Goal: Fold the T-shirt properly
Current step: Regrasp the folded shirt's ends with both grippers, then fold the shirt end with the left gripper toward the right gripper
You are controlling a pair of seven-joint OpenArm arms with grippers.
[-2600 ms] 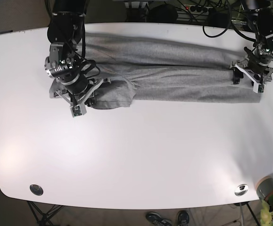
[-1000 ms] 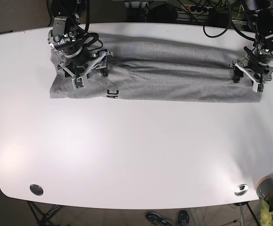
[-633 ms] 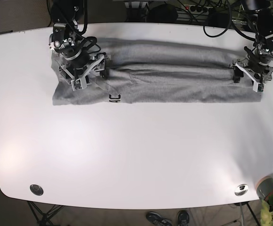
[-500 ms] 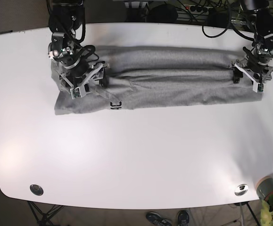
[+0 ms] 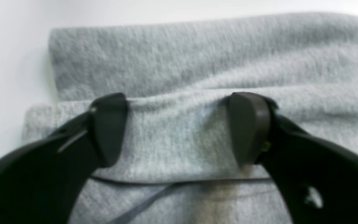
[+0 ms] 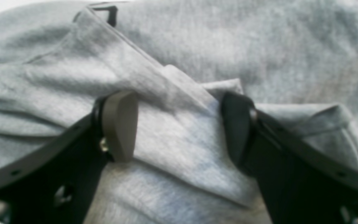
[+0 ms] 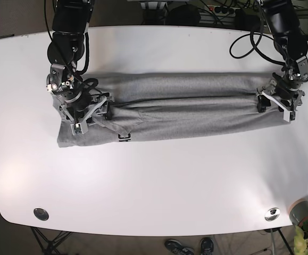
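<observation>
While both grippers, left gripper [image 5: 179, 127] and right gripper [image 6: 179, 127], stand spread over the T-shirt [image 7: 175, 109], close on both ends together.

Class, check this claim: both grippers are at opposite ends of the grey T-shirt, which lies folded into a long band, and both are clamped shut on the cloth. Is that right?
Not quite. The T-shirt is a long band with a gripper at each end, but the wrist views show both the left gripper and right gripper open, jaws apart over the cloth.

heather-grey t-shirt [image 7: 185, 109], black neck mark [image 7: 124, 138].
</observation>
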